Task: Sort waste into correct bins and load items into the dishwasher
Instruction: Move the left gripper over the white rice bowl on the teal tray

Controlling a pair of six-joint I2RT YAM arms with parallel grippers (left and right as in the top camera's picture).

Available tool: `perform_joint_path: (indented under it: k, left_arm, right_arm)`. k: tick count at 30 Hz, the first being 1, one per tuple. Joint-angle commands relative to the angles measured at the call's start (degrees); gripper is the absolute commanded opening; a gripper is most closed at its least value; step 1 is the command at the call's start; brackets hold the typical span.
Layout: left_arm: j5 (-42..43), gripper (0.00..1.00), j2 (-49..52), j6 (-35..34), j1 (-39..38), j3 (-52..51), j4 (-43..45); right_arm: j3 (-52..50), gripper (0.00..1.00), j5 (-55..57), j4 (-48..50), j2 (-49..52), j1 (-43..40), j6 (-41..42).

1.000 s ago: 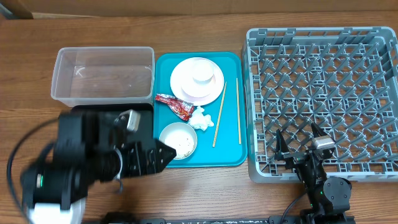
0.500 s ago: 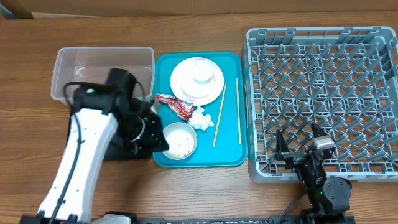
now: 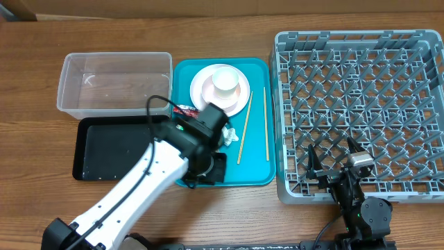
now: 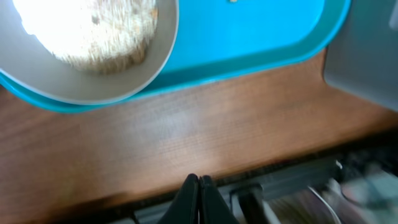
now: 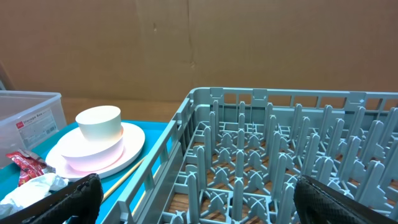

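My left gripper [image 4: 199, 185] is shut with nothing between its fingers, hanging over the bare table just in front of the teal tray [image 4: 261, 37]. The white bowl [image 4: 134, 81] with rice grains [image 4: 93, 31] lies behind it; from overhead the left arm [image 3: 187, 149] hides the bowl. A small white cup [image 3: 225, 78] stands on the stacked plates [image 3: 208, 97]. The red wrapper [image 3: 184, 110] peeks out beside the arm, with the tissue [image 3: 229, 134] and two chopsticks [image 3: 244, 126] on the tray. My right gripper [image 3: 333, 161] is open over the front left corner of the grey dish rack [image 3: 361, 90].
The clear tub [image 3: 114, 85] stands at the back left, with the black tray [image 3: 111, 149] in front of it. The teal tray [image 3: 257, 167] lies between these bins and the rack. The rack's left wall [image 5: 180, 130] rises right beside the chopsticks.
My left arm has swung right, from above the black tray to the front of the teal tray, and its gripper has shut. The right arm has not moved.
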Motion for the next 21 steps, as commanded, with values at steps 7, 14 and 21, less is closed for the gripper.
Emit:
perform_joint_path:
  k: [7,14,21]
  left_arm:
    - [-14.27,0.04,-0.44,-9.55,-9.07,-0.46,6.58]
    - [-14.29,0.04,-0.44,-9.53,-9.46,-0.48,6.86]
    - [-14.38,0.04,-0.44,-9.55,-9.53,-2.58,11.23]
  right_arm:
    - [-0.61,1.0,0.11,0.37,-0.55,-0.07,-0.15]
    - [-0.61,1.0,0.11,0.37,-0.55,-0.07,-0.15]
    - [-0.61,1.0,0.11,0.37,-0.55,-0.07,-0.15]
